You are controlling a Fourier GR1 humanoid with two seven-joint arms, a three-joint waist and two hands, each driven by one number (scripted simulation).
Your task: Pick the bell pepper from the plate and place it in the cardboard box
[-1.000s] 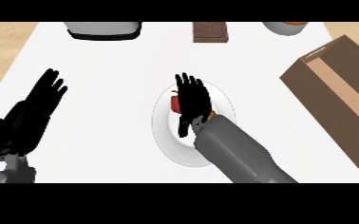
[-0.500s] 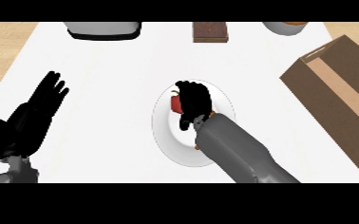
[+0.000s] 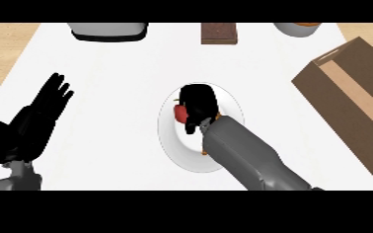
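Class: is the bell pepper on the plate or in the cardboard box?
On the plate: the bell pepper shows red beside the right hand, curled round it.

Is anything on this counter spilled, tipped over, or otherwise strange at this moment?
Nothing stands out. The red bell pepper sits on the white round plate under the curled right hand; the brown cardboard box stands open; the left hand rests open.

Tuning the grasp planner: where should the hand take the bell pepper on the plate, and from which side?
From above, fingers curled round its body. The bell pepper lies on the flat plate, with no wall in the way. The right hand covers it, fingers curled over it, only its red left edge showing.
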